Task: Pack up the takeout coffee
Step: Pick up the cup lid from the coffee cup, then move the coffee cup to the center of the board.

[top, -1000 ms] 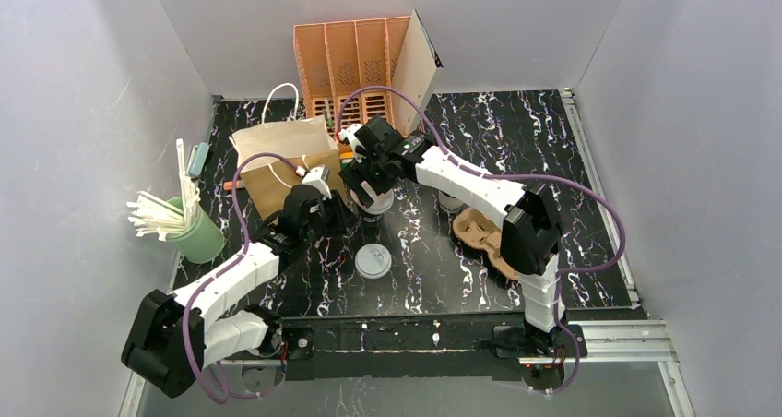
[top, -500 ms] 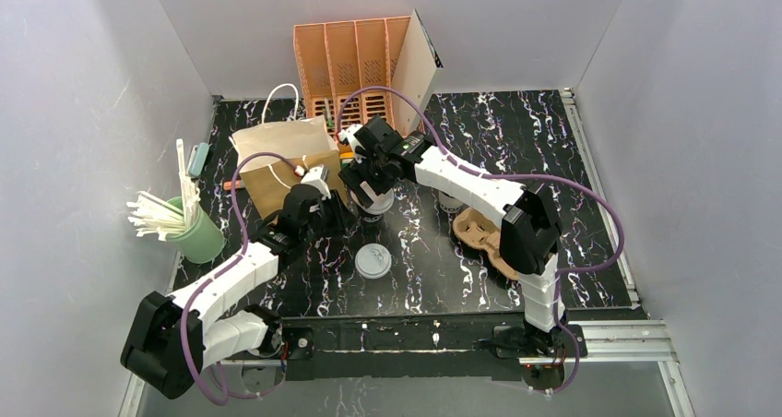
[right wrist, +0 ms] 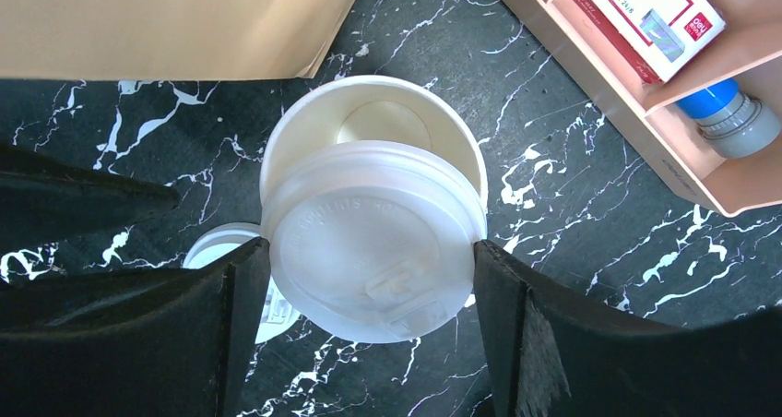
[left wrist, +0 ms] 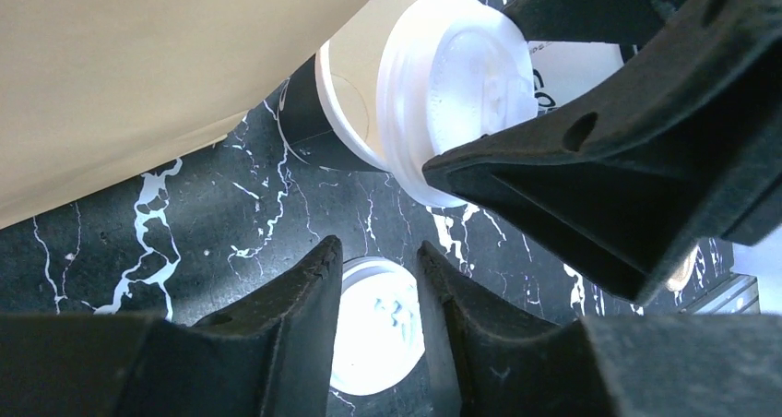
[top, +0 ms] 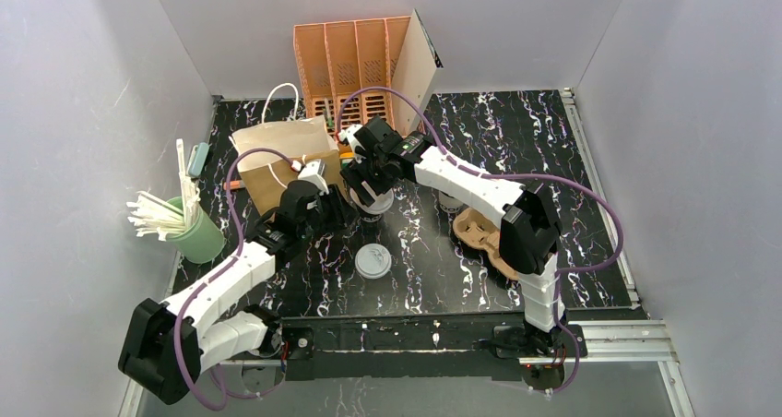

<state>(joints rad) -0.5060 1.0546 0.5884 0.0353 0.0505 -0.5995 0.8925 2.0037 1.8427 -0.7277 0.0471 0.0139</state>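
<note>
Tabletop (top: 516, 131) as we see it: right gripper (right wrist: 369, 251) clamps a white lid (right wrist: 369, 223) over the paper cup (right wrist: 387, 122); left gripper (left wrist: 378, 269) slightly parted, empty.

Your right end effector (right wrist: 371, 244) has its two black fingers (right wrist: 231, 343) pressed against opposite edges of a white lid (right wrist: 369, 260). The lid covers the near part of the paper cup (right wrist: 380, 122), leaving its far rim and cream inside showing. A second lid (right wrist: 217, 246) lies flat on the black marbled table (right wrist: 553, 205), partly behind one finger. A brown paper bag (right wrist: 166, 20) fills the top left. At right, an orange organizer (right wrist: 590, 76) holds a red-and-white box (right wrist: 645, 16) and a blue-capped item (right wrist: 721, 113).
</note>
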